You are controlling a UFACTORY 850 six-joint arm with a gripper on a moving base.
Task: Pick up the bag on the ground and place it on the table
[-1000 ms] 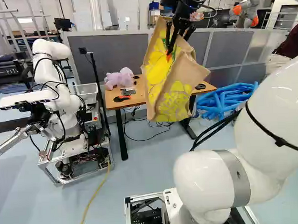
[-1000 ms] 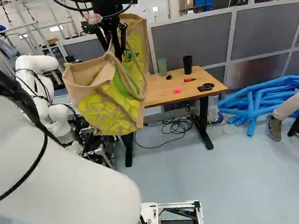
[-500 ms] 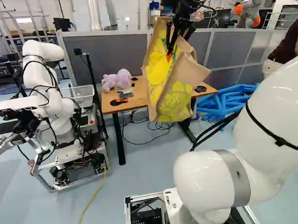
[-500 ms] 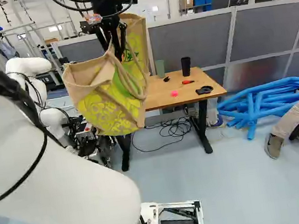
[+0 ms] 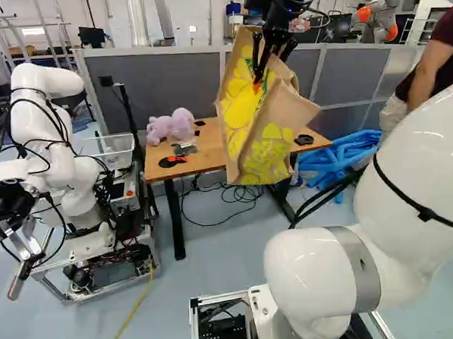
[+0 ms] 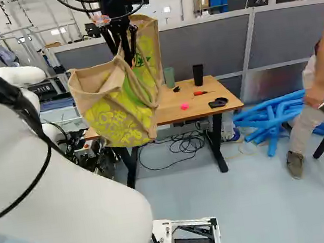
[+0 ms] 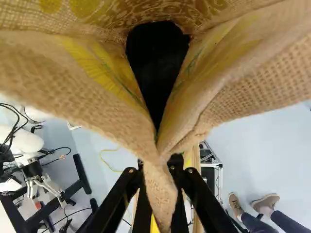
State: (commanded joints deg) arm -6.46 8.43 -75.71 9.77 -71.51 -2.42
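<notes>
Bag [image 6: 113, 116], one, hung in the air from the pincer [image 6: 129, 59], which pinched a fold of its rim between two fingers. Its mouth faced up and its long axis was tilted off upright. Both base views showed it across one counter [image 6: 170, 115]; whether it was over the top, I couldn't tell. There stood one plush toy [image 5: 171, 126], left, and two cups, green [image 6: 170, 77] and black [image 6: 198, 74], far right.

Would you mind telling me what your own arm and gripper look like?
My arm is white, with thick, rounded segments, a grey band around one joint, and black cables running along it. My gripper is black, with two slim fingers bearing small brass-coloured screw heads; a little orange shows at its tip.
</notes>
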